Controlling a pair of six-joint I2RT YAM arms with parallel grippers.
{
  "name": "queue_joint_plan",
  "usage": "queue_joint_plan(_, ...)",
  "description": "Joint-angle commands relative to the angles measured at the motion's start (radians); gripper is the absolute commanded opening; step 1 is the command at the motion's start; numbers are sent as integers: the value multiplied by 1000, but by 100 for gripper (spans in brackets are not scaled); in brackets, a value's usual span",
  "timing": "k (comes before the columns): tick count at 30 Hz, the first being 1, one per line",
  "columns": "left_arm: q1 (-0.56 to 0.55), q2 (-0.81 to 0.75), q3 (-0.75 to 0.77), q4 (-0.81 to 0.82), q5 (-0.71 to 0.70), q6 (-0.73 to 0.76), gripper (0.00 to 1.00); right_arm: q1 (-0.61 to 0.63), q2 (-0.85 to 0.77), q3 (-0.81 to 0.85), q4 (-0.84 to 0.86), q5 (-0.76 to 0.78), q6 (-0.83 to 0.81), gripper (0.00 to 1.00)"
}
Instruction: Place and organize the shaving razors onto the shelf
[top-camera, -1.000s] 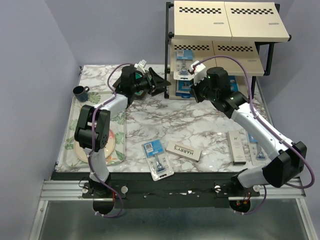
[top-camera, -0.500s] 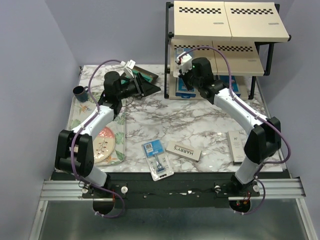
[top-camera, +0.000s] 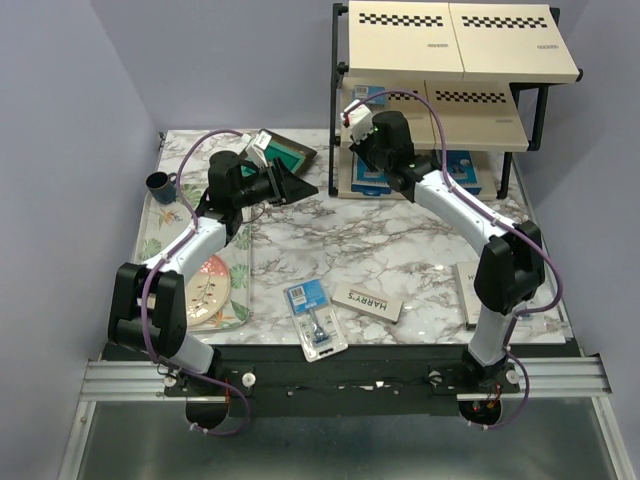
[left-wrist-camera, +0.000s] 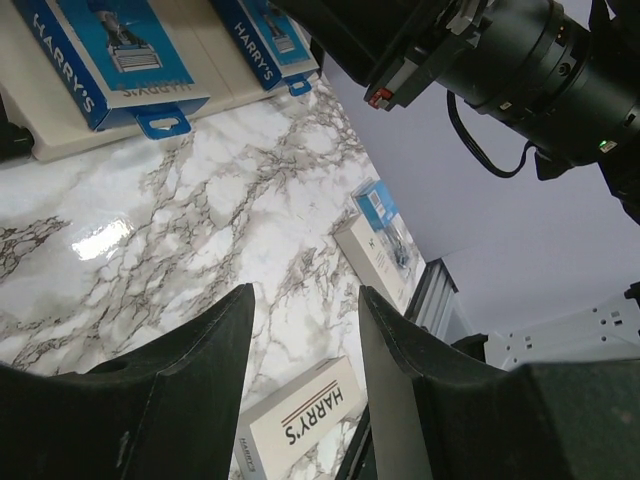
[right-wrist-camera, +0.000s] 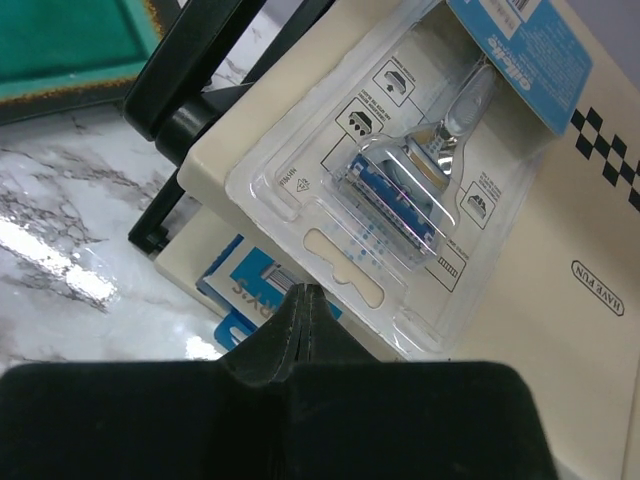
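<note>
Beige boards of the shelf (top-camera: 500, 60) already carry stock. Two dark-blue HARRY'S boxes (left-wrist-camera: 110, 60) lie on the bottom tier. On the middle tier a blister pack (right-wrist-camera: 400, 190) lies flat, its long axis running away from my right gripper (right-wrist-camera: 303, 298), whose fingers look pinched together on its near rim. My left gripper (left-wrist-camera: 305, 300) hangs spread and empty near the rack's left foot. I judge the next pick is its job: the white HARRY'S box (top-camera: 368, 301), lying crosswise, and a second blister pack (top-camera: 315, 318) just beside it sit toward the table's near edge, between both bases.
</note>
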Motion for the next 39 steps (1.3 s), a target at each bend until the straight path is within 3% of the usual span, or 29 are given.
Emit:
queue_joint_plan(1, 7, -44, -8, -1, -21, 29, 55, -6, 15, 15, 90, 83, -83, 1)
queue_joint_plan(14, 8, -72, -52, 15, -27, 37, 56, -19, -83, -44, 16, 8, -62, 1)
queue_joint_plan(28, 8, -78, -56, 12, -36, 35, 57, -38, -74, -20, 12, 47, -73, 1)
queue_joint_plan(33, 7, -101, -69, -120, -156, 124, 67, -33, -227, -61, -62, -54, 13, 1)
queue_joint_plan(35, 5, -101, -74, -212, -213, 155, 69, -32, -282, -112, -137, -175, 55, 14)
queue_joint_plan(36, 2, -101, -89, -229, -231, 176, 70, -32, -328, -132, -174, -235, 62, 44)
queue_joint_plan(39, -21, -99, -118, -307, -280, 198, 71, -27, -388, -253, -320, -471, 84, 71)
